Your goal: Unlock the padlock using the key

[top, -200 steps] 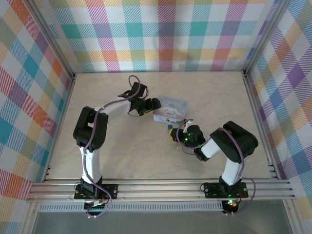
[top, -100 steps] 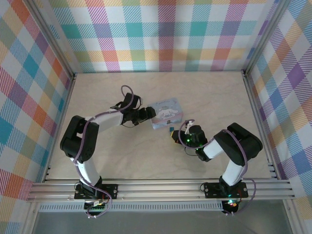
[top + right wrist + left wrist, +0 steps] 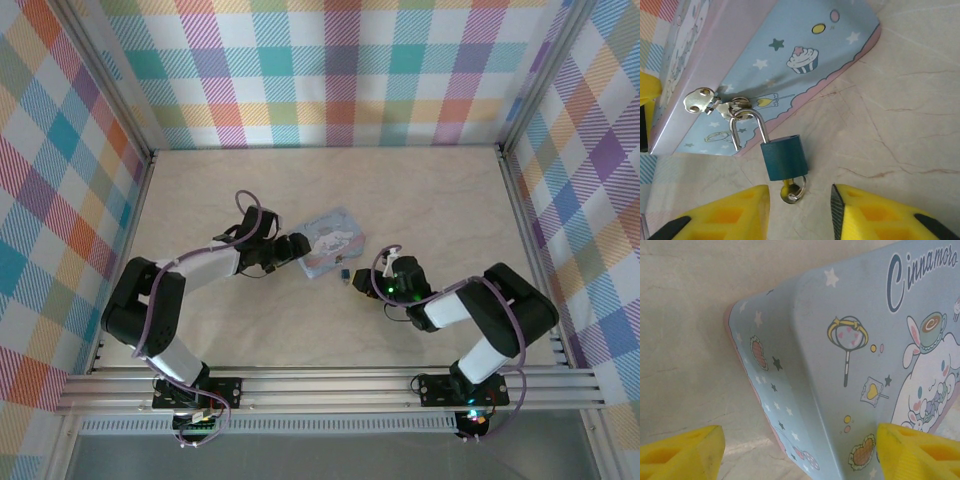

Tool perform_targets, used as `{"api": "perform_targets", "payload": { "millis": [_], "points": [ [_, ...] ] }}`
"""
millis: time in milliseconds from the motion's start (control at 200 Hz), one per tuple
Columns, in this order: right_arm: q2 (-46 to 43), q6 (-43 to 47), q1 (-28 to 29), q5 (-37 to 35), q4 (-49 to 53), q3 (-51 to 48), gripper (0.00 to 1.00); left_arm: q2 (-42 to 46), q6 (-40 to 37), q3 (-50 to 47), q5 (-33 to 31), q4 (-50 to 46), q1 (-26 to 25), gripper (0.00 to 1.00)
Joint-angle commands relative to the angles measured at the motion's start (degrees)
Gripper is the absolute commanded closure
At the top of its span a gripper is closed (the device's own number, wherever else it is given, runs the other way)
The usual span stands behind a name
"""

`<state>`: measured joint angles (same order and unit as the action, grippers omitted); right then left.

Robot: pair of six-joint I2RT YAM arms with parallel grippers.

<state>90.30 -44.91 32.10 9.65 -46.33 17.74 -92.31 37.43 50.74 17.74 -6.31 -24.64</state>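
Because the padlock (image 3: 784, 157) hangs by its shackle from the hasp (image 3: 735, 106) on the side wall of the tin (image 3: 805, 45), it lies on the surface (image 3: 910, 110) just beside that wall, with its keyhole end turned toward my right jaws. A key (image 3: 790, 189) with a small ring sticks out of that end, and I judge it already seated. My right jaws stand open and empty, one yellow finger (image 3: 730, 217) on each side of the key's line, so that closing should pinch the key head for a turn.

My left jaws are spread wide around the tin's far corner, with nothing clamped. One finger (image 3: 682, 452) stands apart from the wall with bare surface between, while the other (image 3: 920, 452) sits over the lid's edge. I take this as bracing, so the tin cannot slide while the key is twisted.

Seen from above, the tin (image 3: 332, 240) sits near the middle of the surface, well apart from the checked walls. Open room lies on the side of the padlock away from the tin, but the tin's wall crowds the other side, so my wrist roll has little clearance there.
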Motion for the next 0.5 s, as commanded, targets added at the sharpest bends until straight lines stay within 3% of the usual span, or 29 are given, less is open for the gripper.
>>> {"api": "perform_targets", "payload": {
  "millis": [0, 150, 320, 495],
  "points": [
    [-4.3, 7.2, -3.2, 4.6, 12.8, 2.5, 0.60, 1.9, -1.2, -1.0, -3.1, -9.1, 0.4, 0.22],
    [-7.6, 19.4, -5.7, 15.1, 27.5, 10.7, 0.57, 5.9, -2.5, 1.1, -4.5, -13.7, 0.4, 0.21],
    [-7.7, 21.6, -6.1, 20.8, 26.2, 12.7, 0.44, 10.4, -2.6, 3.1, -5.0, -16.1, 0.4, 0.20],
    [-5.1, 19.8, -6.1, 22.5, 25.6, 14.2, 0.43, 12.4, -0.7, 4.9, 0.9, -14.2, 0.0, 0.21]
  ]
}}
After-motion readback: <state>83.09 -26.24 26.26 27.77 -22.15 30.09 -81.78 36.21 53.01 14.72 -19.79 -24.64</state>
